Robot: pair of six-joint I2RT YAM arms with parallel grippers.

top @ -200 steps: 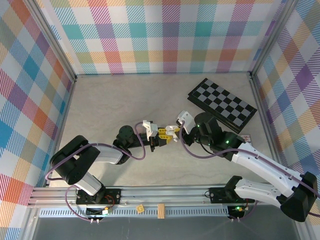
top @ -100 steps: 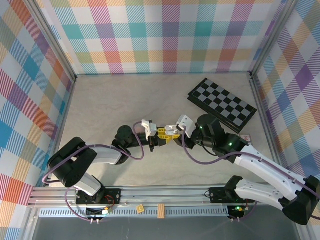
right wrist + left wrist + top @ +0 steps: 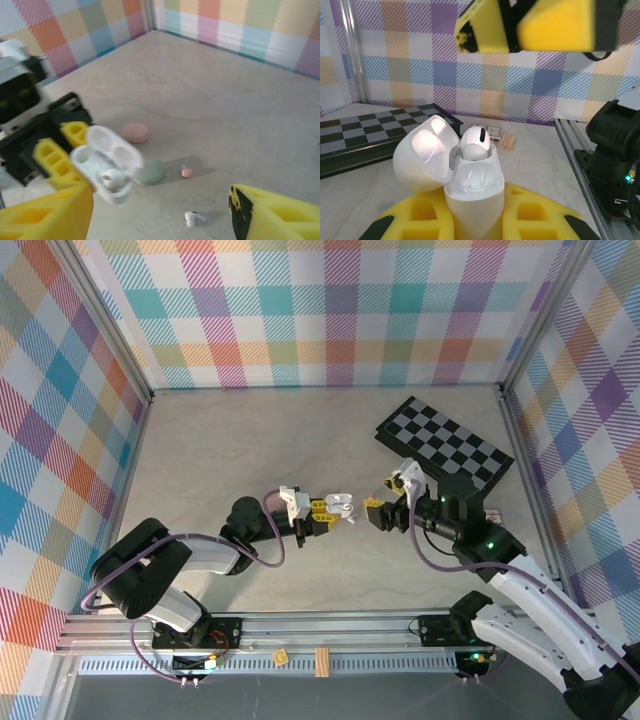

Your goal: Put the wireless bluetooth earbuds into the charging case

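My left gripper point(image 3: 475, 222) is shut on the white charging case point(image 3: 472, 185), which stands upright with its lid point(image 3: 422, 160) swung open to the left. One white earbud point(image 3: 476, 144) sits in the far socket; the near socket is bare. In the top view the left gripper point(image 3: 326, 508) holds the case point(image 3: 342, 506) at mid-table. My right gripper point(image 3: 383, 513) hangs open just right of it. In the right wrist view the right gripper point(image 3: 162, 220) is open and holds nothing. Below it, a loose white earbud point(image 3: 194, 218) and a pink earbud point(image 3: 187, 172) lie on the table.
A pink case point(image 3: 135, 132) and a mint green case point(image 3: 150, 172) lie shut on the table beneath the held case. A folded chessboard point(image 3: 445, 450) lies at the back right. A small wooden block point(image 3: 507, 141) sits near the right rail point(image 3: 580, 160).
The right gripper has opened and drawn back to the right, away from the case. The white earbud stays seated in the case. The left gripper keeps its hold.
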